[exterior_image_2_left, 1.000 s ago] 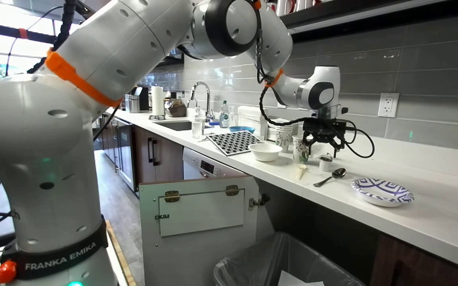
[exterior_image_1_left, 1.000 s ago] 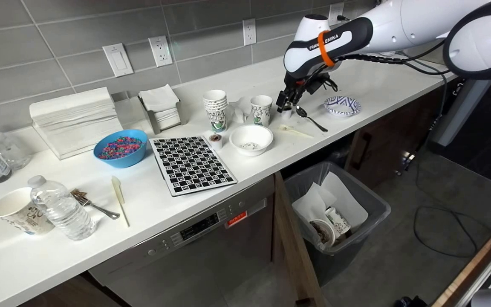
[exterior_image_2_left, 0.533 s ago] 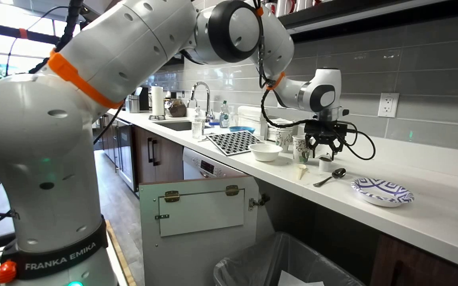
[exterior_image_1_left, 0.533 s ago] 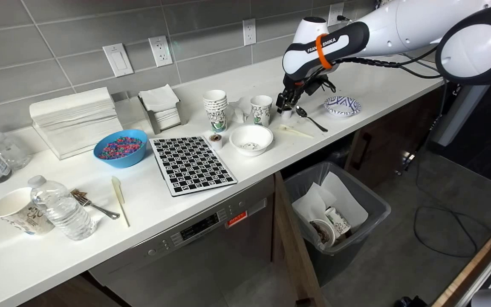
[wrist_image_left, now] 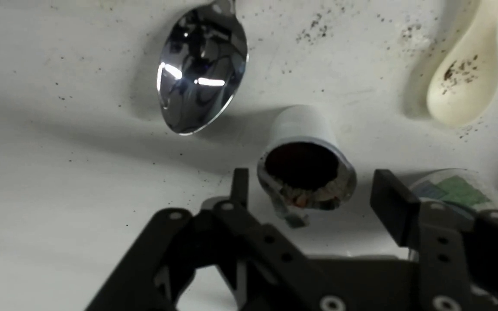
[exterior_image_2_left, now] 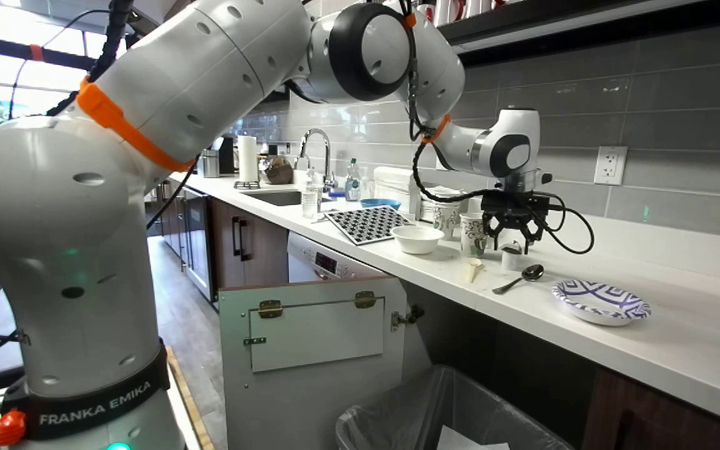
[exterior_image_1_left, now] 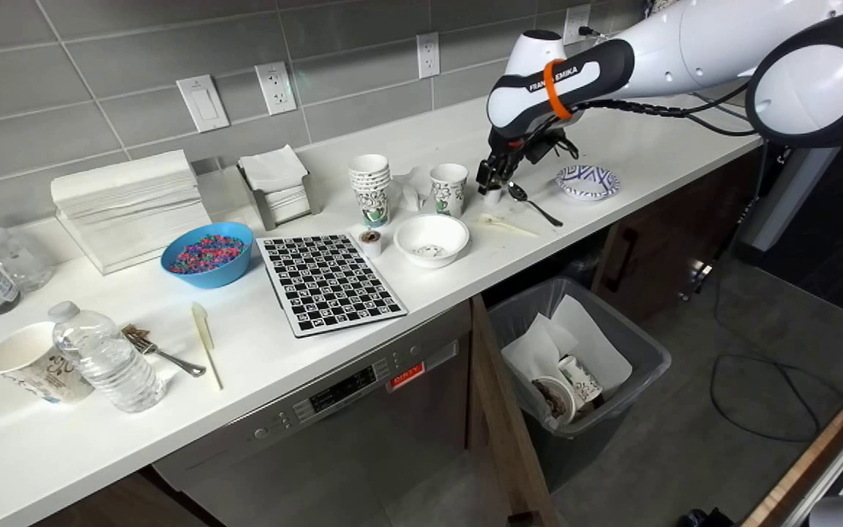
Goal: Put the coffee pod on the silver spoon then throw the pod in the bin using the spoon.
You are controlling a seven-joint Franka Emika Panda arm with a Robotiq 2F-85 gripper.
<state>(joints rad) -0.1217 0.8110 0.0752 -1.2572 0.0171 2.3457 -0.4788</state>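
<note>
While upright, pod seemingly between fingers

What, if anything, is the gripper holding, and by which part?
Nothing: the gripper is open, with gaps showing on both sides of the coffee pod.

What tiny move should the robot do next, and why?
Probably gently close the gripper on the coffee pod: in the wrist view its fingers stand open on both sides of the pod, with gaps showing, and the silver spoon beside it has no pod on it yet.
</note>
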